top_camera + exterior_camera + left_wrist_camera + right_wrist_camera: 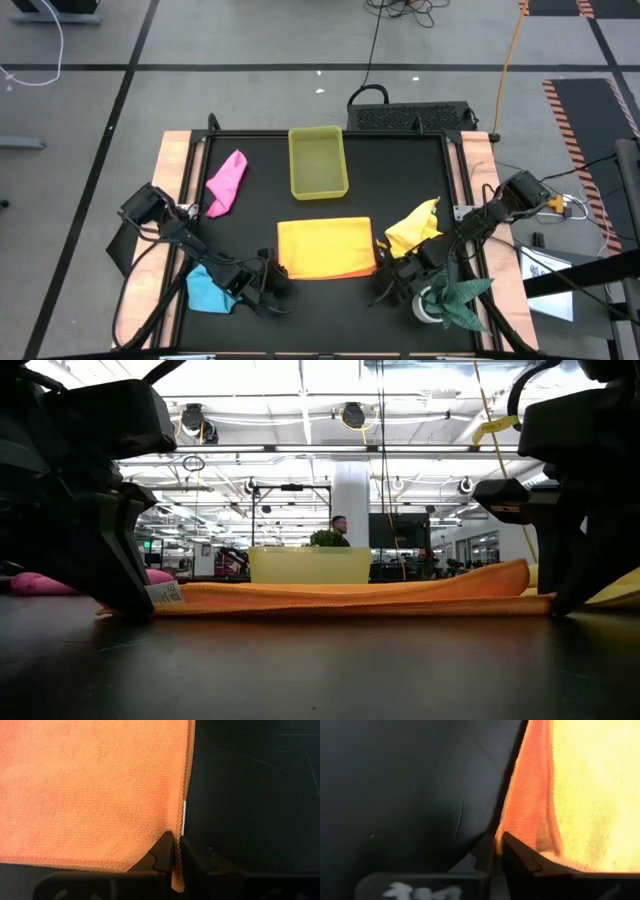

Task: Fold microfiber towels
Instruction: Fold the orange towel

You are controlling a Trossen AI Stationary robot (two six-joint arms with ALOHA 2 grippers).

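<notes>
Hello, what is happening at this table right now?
Two robot arms are folding the orange towel in the middle of the table. The left gripper is shut on its near left corner; the right gripper is at the near right corner. The pink towel, blue towel and yellow towel wait nearby.

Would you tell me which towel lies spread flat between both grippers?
The orange towel, flat at the mat's middle; the pink, yellow and blue ones lie crumpled.
</notes>
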